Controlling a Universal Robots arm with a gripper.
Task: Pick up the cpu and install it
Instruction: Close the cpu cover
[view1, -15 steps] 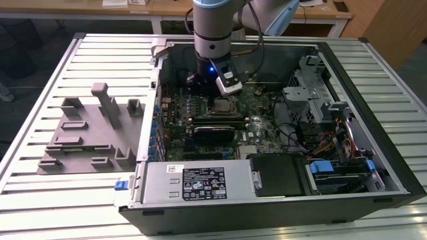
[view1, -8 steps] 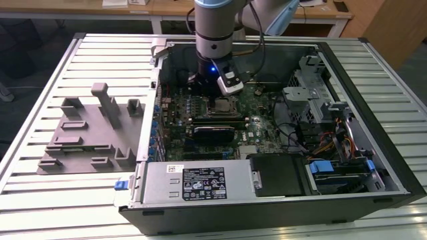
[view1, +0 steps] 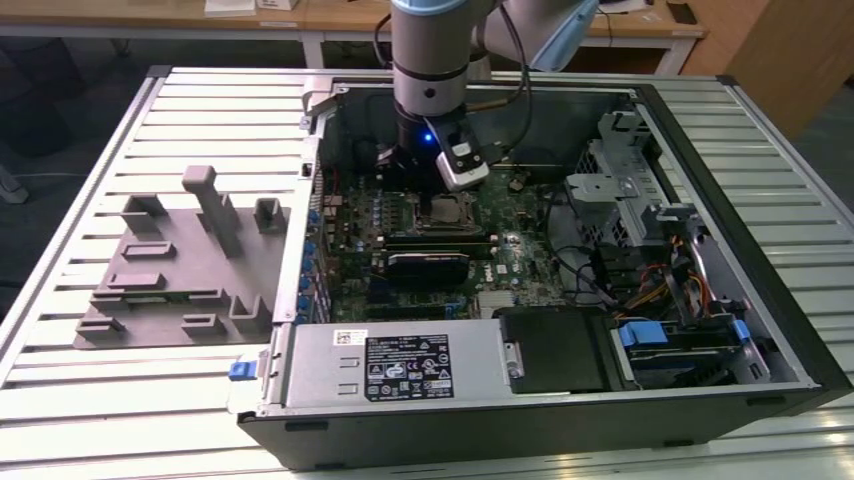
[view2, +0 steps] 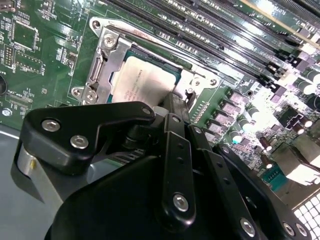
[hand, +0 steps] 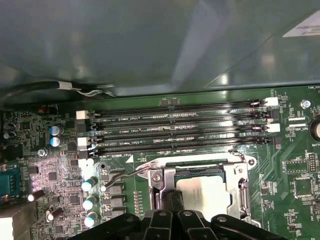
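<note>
Exterior view: slatted metal table (view1: 134, 400), wooden desks (view1: 350, 14) behind, tool (view1: 451, 192) closed at socketed cpu (view1: 449, 211).

soft, even room light in the exterior view: the slatted table (view1: 80, 150) reads bright, while inside the computer case (view1: 534, 430) it is shaded, darkest toward ten o'clock of the motherboard (view1: 527, 255). in the second wrist view glare blows out the capacitors (view2: 248, 121) and the cpu (view2: 137, 80) shines pale. in the first wrist view a white hotspot washes the board components (hand: 44, 154); the case wall (hand: 150, 40) shows hazy reflections.
</note>
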